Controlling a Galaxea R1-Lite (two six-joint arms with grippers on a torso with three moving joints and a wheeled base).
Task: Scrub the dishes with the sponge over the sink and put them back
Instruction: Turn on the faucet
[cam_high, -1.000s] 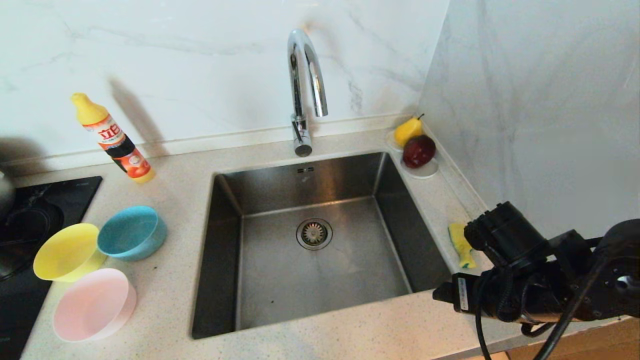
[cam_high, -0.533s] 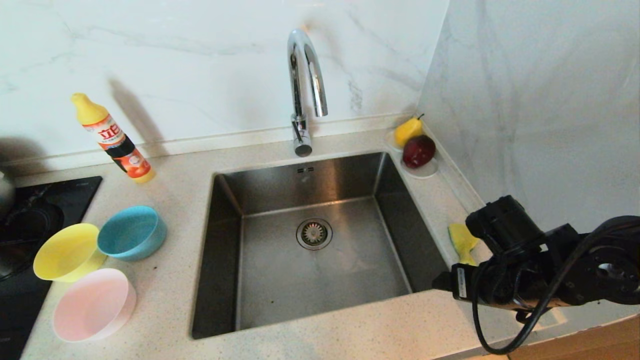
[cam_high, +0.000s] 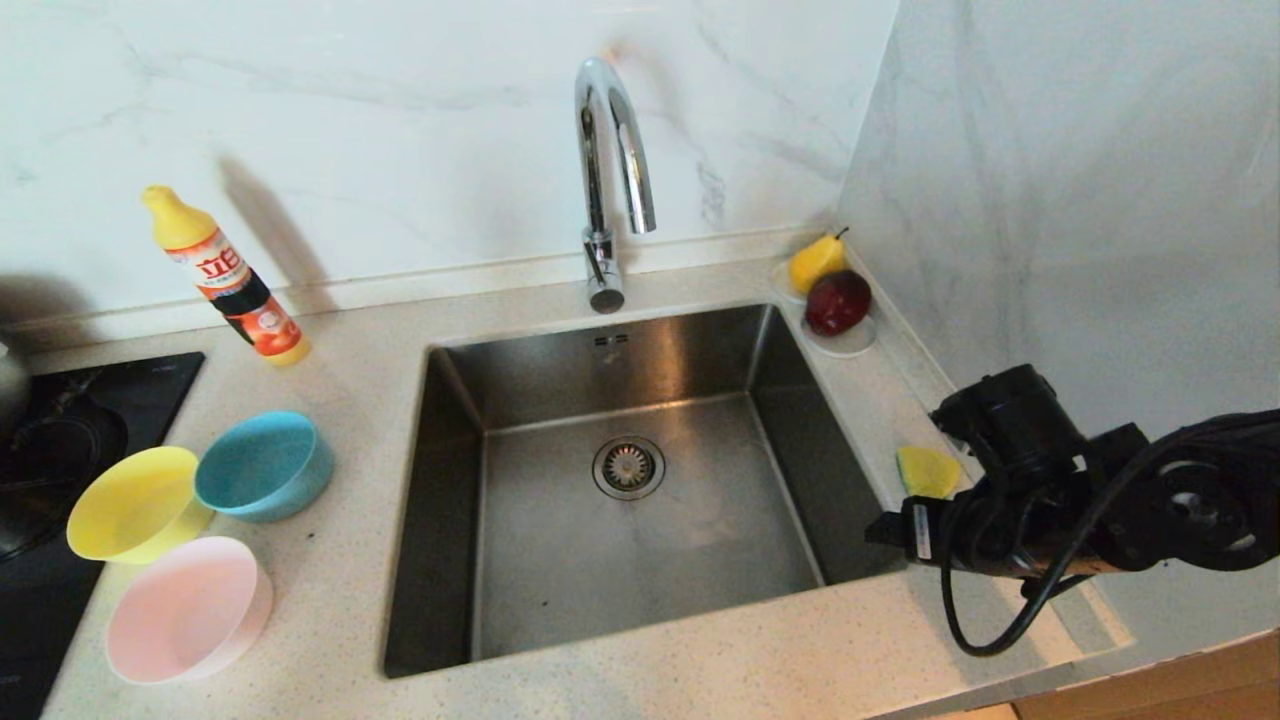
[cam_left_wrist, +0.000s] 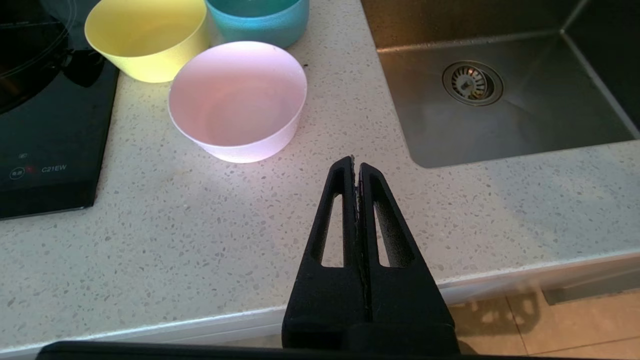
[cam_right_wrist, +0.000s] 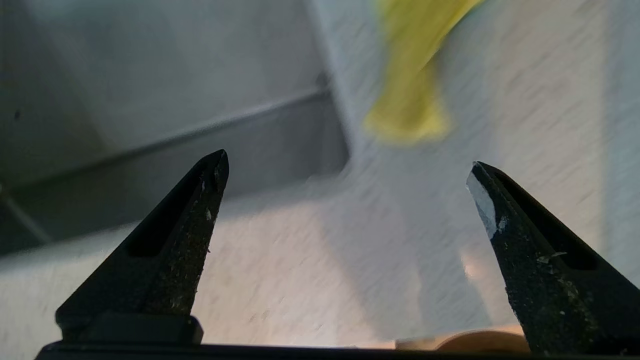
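Note:
Three bowls stand on the counter left of the sink (cam_high: 560, 570): yellow (cam_high: 135, 503), light blue (cam_high: 262, 465) and pale pink (cam_high: 188, 608). The yellow sponge (cam_high: 927, 470) lies on the counter strip right of the basin, its near end hidden behind my right arm (cam_high: 1050, 500). In the right wrist view my right gripper (cam_right_wrist: 347, 165) is open and empty above the counter by the sink's corner, and the sponge (cam_right_wrist: 407, 100) is just ahead of the fingertips. My left gripper (cam_left_wrist: 356, 162) is shut and empty over the counter's front edge, short of the pink bowl (cam_left_wrist: 237, 100).
A chrome tap (cam_high: 610, 170) arches over the basin's back. A detergent bottle (cam_high: 225, 275) stands at the back left, next to a black cooktop (cam_high: 60, 440). A saucer with a pear (cam_high: 815, 262) and a red fruit (cam_high: 838, 300) sits in the back right corner. A marble side wall (cam_high: 1050, 200) closes the right.
My right arm has moved away from the counter's front edge toward the sponge and now covers its narrow end. The gripper stayed open. The left arm and the bowls have not moved.

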